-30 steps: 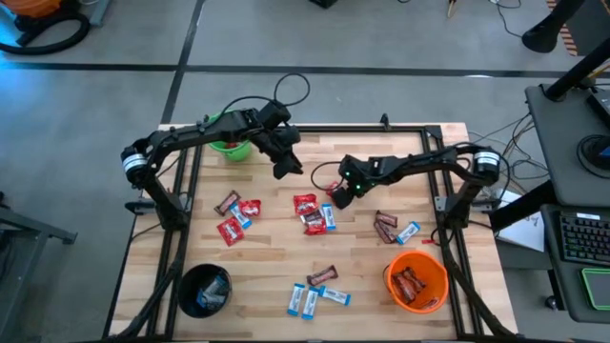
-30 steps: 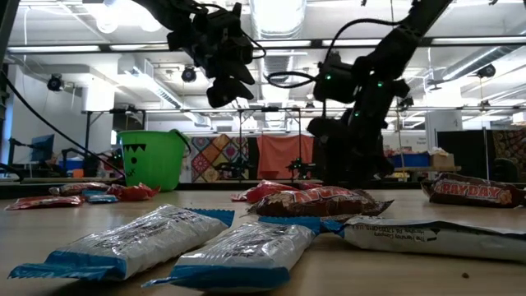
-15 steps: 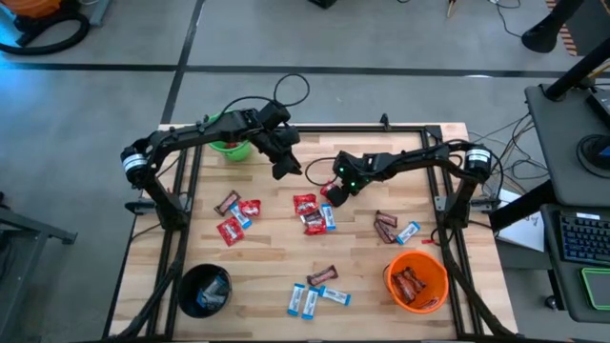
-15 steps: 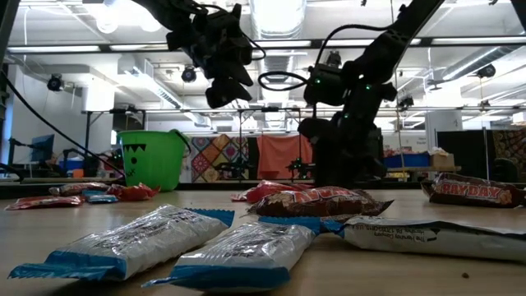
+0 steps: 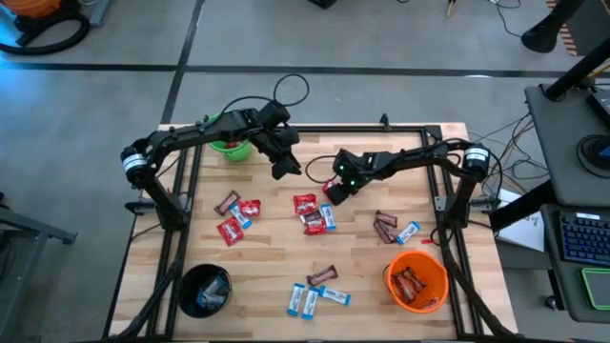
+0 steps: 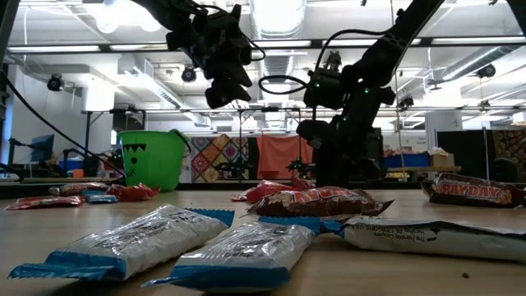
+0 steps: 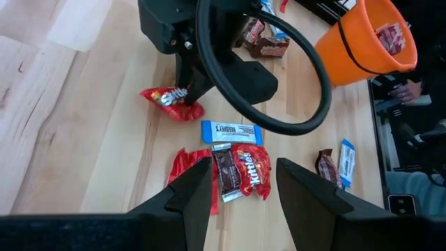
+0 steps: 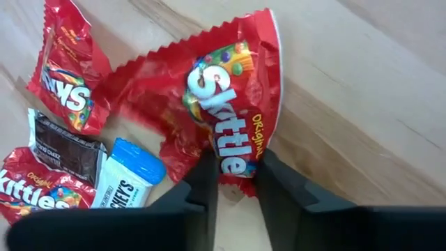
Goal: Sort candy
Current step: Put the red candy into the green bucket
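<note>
My right gripper (image 5: pixel 330 188) stands low over the middle of the table, shut on a red candy packet (image 8: pixel 223 111) that lies flat on the wood. The left wrist view also shows this packet (image 7: pixel 171 101) under the right arm. More candy lies close by: a red, brown and blue-and-white cluster (image 5: pixel 313 214), another cluster (image 5: pixel 236 214) to the left, brown bars (image 5: pixel 384 226) to the right, and blue-and-white packets (image 5: pixel 310 300) near the front. My left gripper (image 7: pixel 244 188) hangs open, high above the table near the green bucket (image 5: pixel 229 148), with nothing between its fingers. My right gripper pinches the red packet's crimped end (image 8: pixel 234 166) between its two fingers. The fingers come from above, slanting steeply down. The packet lies flat on the table, its other end spread out away from the fingers.
An orange bucket (image 5: pixel 416 281) holding brown bars stands at the front right. A black bucket (image 5: pixel 205 289) stands at the front left, with blue-and-white packets inside. A cable loop (image 7: pixel 265 70) hangs off the right arm. Bare wood lies around the held packet on its far side.
My right gripper has sunk toward the table and drawn its fingers together on the red packet. The packet lies where it was. The left arm has kept still.
</note>
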Controlling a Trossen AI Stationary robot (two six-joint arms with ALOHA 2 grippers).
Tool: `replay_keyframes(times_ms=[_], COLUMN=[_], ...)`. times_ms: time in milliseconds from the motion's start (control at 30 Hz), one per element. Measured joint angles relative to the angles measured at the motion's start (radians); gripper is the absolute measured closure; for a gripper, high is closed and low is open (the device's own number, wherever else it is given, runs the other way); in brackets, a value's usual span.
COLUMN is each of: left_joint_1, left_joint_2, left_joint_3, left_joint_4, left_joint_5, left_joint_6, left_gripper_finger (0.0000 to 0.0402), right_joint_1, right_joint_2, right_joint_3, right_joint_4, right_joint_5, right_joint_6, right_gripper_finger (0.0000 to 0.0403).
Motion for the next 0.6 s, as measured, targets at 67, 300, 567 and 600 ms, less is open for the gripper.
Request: replay_keyframes(times_ms=[67, 300, 567, 600], left_joint_1=[0.002, 0.004, 0.005, 0.006], left_joint_2=[0.0, 0.0, 0.0, 0.0], left_joint_3=[0.0, 0.0, 0.0, 0.0], left_joint_4=[-0.001, -0.019, -0.024, -0.024], left_joint_5=[0.0, 0.0, 0.0, 0.0], left_joint_6=[0.003, 0.014, 0.018, 0.018], left_gripper_finger=[0.0259, 0.0259, 0.0259, 0.0259], right_joint_1=[-0.001, -0.005, -0.007, -0.007], right_joint_2=[0.0, 0.001, -0.011, -0.015], right_joint_3=[0.0, -0.001, -0.002, -0.002], right_joint_4=[-0.002, -0.005, -0.007, -0.007], right_joint_5=[-0.003, -0.001, -0.003, -0.003], right_joint_6=[0.0, 0.0, 0.007, 0.007], right_gripper_finger=[0.0349, 0.0372, 0.0375, 0.0375])
